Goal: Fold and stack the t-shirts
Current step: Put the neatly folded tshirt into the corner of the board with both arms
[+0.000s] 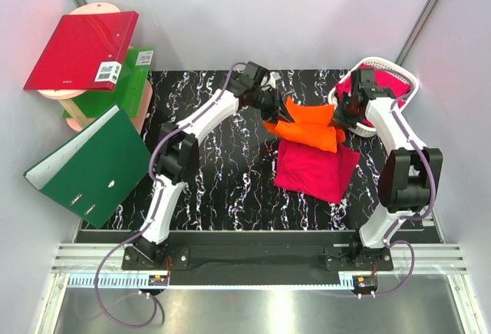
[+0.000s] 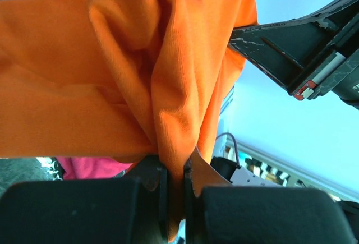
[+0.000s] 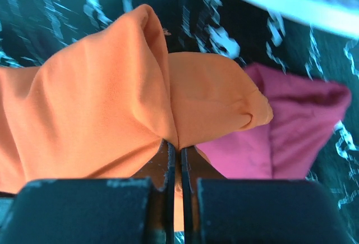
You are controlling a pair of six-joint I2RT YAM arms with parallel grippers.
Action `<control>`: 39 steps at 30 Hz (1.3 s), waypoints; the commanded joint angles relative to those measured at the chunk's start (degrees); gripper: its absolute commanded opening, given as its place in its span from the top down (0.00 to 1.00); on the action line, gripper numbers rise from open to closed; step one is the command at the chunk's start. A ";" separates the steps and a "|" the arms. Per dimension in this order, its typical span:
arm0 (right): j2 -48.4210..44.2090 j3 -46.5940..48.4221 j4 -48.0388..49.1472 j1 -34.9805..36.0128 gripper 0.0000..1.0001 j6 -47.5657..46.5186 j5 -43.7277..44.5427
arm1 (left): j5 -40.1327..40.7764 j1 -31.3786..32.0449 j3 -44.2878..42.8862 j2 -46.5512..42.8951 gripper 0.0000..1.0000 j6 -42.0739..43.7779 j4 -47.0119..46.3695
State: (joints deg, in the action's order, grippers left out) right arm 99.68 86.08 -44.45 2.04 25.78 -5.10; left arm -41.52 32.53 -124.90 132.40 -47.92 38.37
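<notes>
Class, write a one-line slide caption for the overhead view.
Left gripper and right gripper hold the orange t-shirt over a folded magenta t-shirt on the black marbled table.

My top camera looks steeply down from above and behind the near edge of the table [image 1: 222,173], far enough off that the orange t-shirt [image 1: 307,128] is only a small patch. My left wrist camera sits right against that shirt, facing sideways and down across its folds. My right wrist camera, just as close, faces down past it onto the magenta t-shirt [image 3: 291,137]. All three views share the orange shirt.
</notes>
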 commanded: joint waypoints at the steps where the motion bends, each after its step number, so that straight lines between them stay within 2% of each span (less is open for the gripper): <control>1: -4.58 -3.90 -0.64 -1.69 1.00 0.23 4.84 | -7.43 0.34 2.81 -0.47 1.00 -0.77 -0.58; 5: -6.77 -7.06 -2.75 -4.50 1.00 1.03 3.97 | -9.46 0.51 7.38 -2.40 1.00 -0.51 -0.58; 12: -9.85 -10.14 -6.61 -4.59 1.00 3.22 -1.12 | -11.56 0.78 16.52 -7.32 1.00 -0.07 -0.31; 21: -7.75 -17.79 -9.26 -4.59 1.00 5.33 -9.30 | -13.32 1.39 19.87 -8.12 1.00 -0.07 0.74; 26: -3.27 -18.94 -9.17 -4.59 1.00 4.54 -10.45 | -13.42 1.39 19.87 -8.03 0.01 0.64 1.27; 39: 1.57 -15.60 -11.62 -4.59 1.00 1.91 -10.98 | -12.36 -3.88 18.38 -12.16 0.01 1.43 3.02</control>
State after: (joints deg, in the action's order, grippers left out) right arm 101.16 68.40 -53.43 -2.31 28.95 -15.79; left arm -52.53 31.38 -105.01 125.29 -47.37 40.93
